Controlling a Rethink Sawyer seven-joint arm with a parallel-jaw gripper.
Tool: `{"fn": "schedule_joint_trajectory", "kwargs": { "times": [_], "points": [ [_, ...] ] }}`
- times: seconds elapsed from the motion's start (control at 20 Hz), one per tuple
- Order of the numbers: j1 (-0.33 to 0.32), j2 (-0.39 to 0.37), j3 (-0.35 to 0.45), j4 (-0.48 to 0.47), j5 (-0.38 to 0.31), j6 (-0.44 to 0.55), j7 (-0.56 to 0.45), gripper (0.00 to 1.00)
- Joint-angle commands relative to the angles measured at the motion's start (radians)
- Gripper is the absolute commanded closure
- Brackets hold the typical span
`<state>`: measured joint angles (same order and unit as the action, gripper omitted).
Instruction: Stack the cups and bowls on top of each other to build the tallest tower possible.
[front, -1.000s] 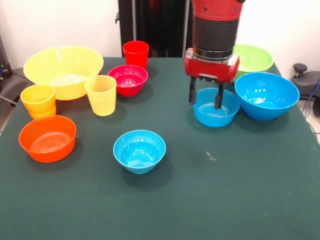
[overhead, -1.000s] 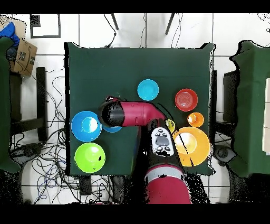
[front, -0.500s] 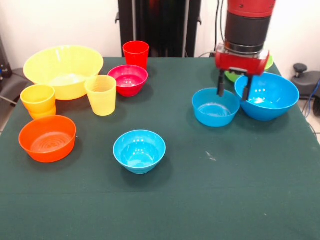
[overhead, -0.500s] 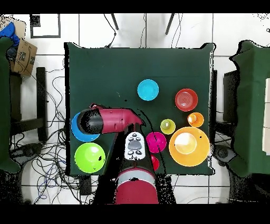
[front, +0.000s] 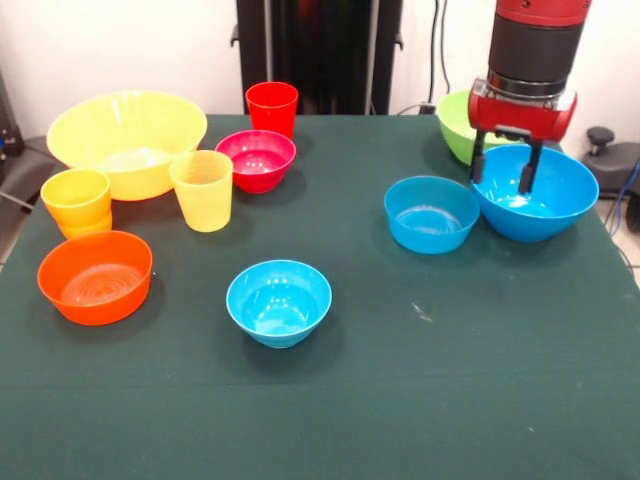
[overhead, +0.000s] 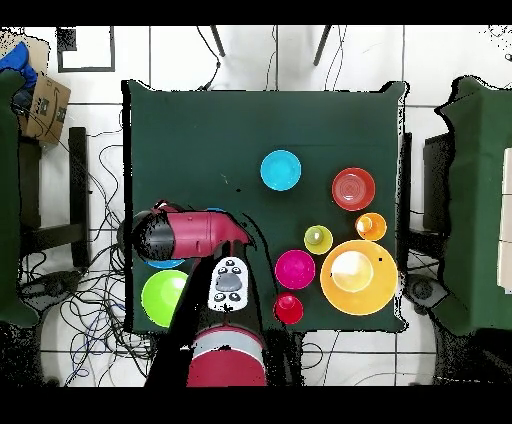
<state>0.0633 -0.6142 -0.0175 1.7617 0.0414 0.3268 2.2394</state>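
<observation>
My gripper (front: 503, 172) hangs with its two fingers spread apart, holding nothing. The fingertips dip over the near-left part of the large blue bowl (front: 545, 195); one finger stands at the bowl's left rim and the other over its hollow. I cannot tell whether either tip touches the plastic. From overhead my red arm (overhead: 190, 233) covers most of that bowl, so only a blue sliver shows under it.

Just beside the large blue bowl, on its left in the front view, sits a smaller blue bowl (front: 431, 213); their rims are close or touching. Behind my wrist the lime green bowl (front: 458, 125) shows partly, near the table's far edge; from above it is a green round (overhead: 163, 297) beside my arm.

Well apart, nearer the middle of the green table (front: 400, 380), stands another small blue bowl (front: 278, 301), alone and upright.

The rest are grouped on the other side. The magenta bowl (front: 256, 159) sits in front of the red cup (front: 272, 107). The yellow cup (front: 202, 189) stands just beside the large yellow-orange bowl (front: 127, 141). The orange-yellow cup (front: 77, 201) is at that bowl's front edge, and the shallow orange bowl (front: 95, 276) lies nearest the camera. All are glossy, upright and open-side up; the orange-yellow cup is two cups, one resting inside the other.
</observation>
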Motion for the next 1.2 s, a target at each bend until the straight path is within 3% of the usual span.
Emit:
{"fn": "schedule_joint_trajectory", "kwargs": {
  "times": [0.05, 0.35, 0.9, 1.2],
  "points": [
    [0.017, 0.05, 0.013, 0.077, 0.04, -0.063, 0.198, 0.0],
    [0.003, 0.085, 0.013, 0.073, 0.02, -0.109, 0.157, 0.0],
    [0.053, 0.107, -0.01, 0.109, 0.017, -0.154, 0.163, 0.0],
    [0.048, 0.107, 0.002, 0.162, 0.002, -0.195, 0.152, 0.0]
  ]
}}
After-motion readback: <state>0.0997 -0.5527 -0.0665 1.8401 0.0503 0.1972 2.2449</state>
